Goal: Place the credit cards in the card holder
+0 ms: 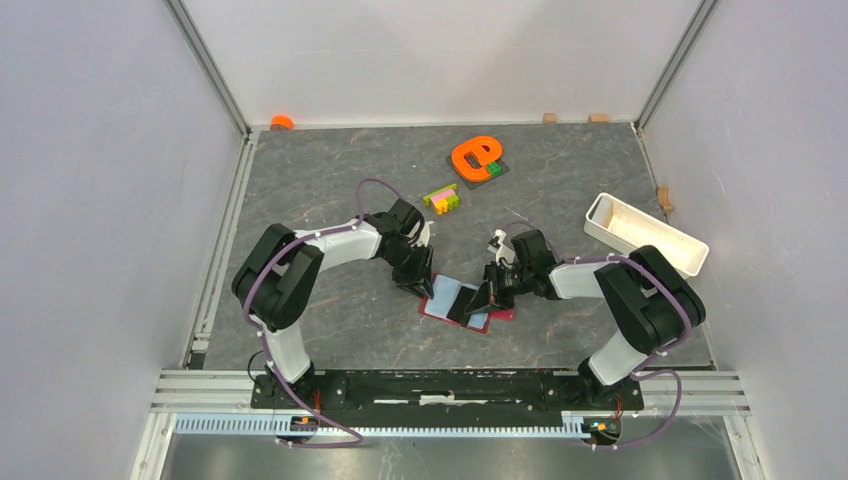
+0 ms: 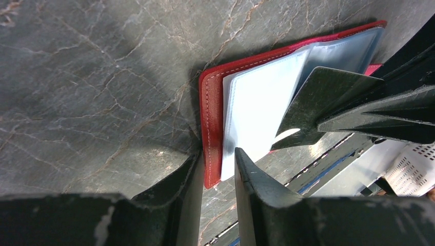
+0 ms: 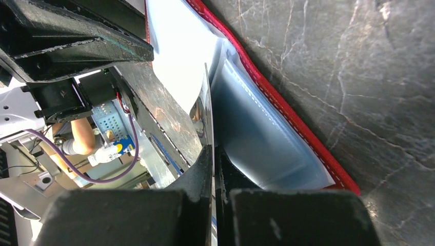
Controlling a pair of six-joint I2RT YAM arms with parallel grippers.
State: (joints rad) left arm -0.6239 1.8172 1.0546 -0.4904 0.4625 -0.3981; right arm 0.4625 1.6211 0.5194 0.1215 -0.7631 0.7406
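On the left, the left gripper (image 2: pixel 217 156) is set astride the near edge of the card holder (image 2: pixel 251 97), one finger on the grey table (image 2: pixel 92 92) side of the red cover and the other over the clear sleeve. The jaws are seen partly apart. The edge is only bracketed, not yet pinched.

The card holder is laid open near the middle of the table between the two arms, with its light-blue inside turned up and one sleeve page lifted.

To the right of it, a credit card (image 2: pixel 320 95) is held tilted over the sleeves, its leading corner lying over the page. In the right wrist view its thin edge is lined up with the mouth of a pocket. The right gripper (image 3: pixel 214 151) is clenched on the card's rear end.

The step in hand is judged to be the insertion of this card. For the next move, the holder must be kept from sliding, the card's edge must be kept level with the pocket mouth, and the card must be pushed along the pocket rather than down into the page.

Farther back, some toy bricks (image 1: pixel 442 198) and a white tray (image 1: pixel 645 235) are left well apart from the work.
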